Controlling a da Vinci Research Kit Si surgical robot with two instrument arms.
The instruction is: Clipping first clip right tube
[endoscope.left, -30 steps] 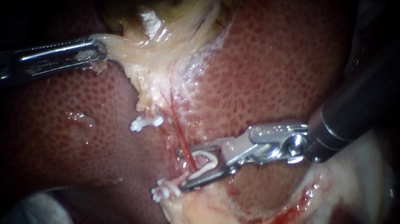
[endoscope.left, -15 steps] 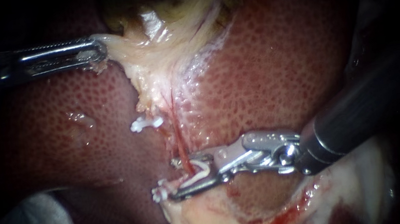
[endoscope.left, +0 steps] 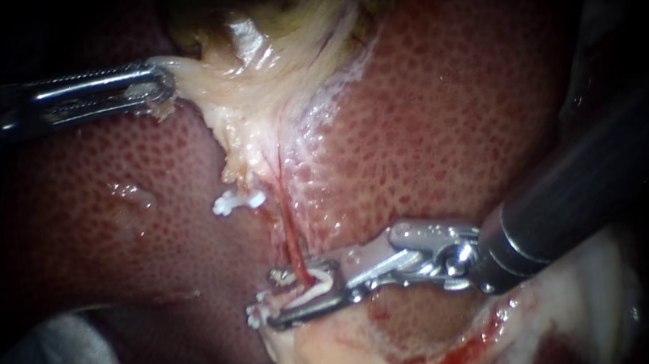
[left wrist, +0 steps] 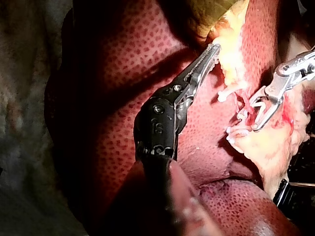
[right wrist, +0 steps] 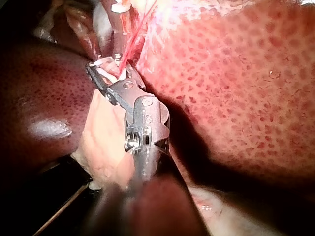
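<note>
The left instrument [endoscope.left: 162, 82] is a thin, shiny metal rod that comes in from the left. Its hand, the two small jaws at its tip, is closed tight on the pale yellow, stringy skin of the gallbladder [endoscope.left: 250, 101] and holds it stretched out.

The right instrument [endoscope.left: 273, 300] is a dark rod with a silver metal tip that comes in from the right. Its hand is still open. A small white plastic clip [endoscope.left: 316, 287] sits inside the hand, and both jaws hold it, one from each side.

The right tube [endoscope.left: 291, 235] is a thin red string. It runs over the spotty red-brown liver [endoscope.left: 453, 94] and goes straight into the right hand, where the clip is. The clip is not snapped shut yet.

A second white clip [endoscope.left: 237, 202] sits farther from this hand, beside the red tube and nearer the gallbladder. A third white clip [endoscope.left: 256, 314] lies just beside the tip of the lower jaw. Lumpy pale fat [endoscope.left: 337, 360] with some blood on it lies right under the hand.
</note>
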